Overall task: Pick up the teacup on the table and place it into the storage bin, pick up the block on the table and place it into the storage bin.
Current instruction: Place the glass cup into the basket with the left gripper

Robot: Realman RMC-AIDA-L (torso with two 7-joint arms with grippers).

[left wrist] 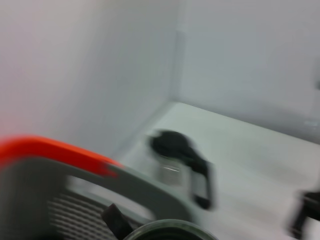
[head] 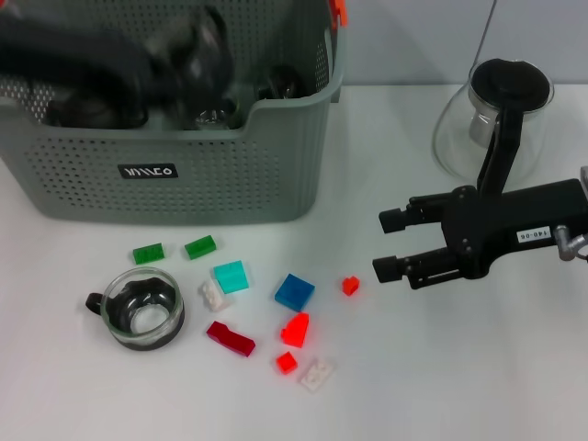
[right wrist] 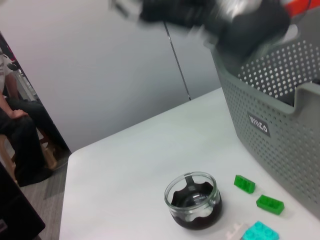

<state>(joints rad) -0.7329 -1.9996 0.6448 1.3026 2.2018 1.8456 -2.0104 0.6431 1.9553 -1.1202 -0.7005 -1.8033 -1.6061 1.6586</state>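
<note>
The right gripper (head: 390,245) hovered with jaws apart and empty beside the glass teapot (head: 496,115). Scattered blocks, the blue block (head: 294,291) among them, lay near the teacup (head: 141,310). The left gripper (head: 197,55), grip unclear, hung over the storage bin (head: 211,175), which held dark items.

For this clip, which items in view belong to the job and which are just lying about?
Belonging to the job:
- teacup, glass with a dark base, on the table
- scattered blocks, e.g. blue block, cyan block
- storage bin
- left gripper, over the bin
- right gripper, beside the blocks

Lying about:
- glass teapot, behind the right arm
</note>
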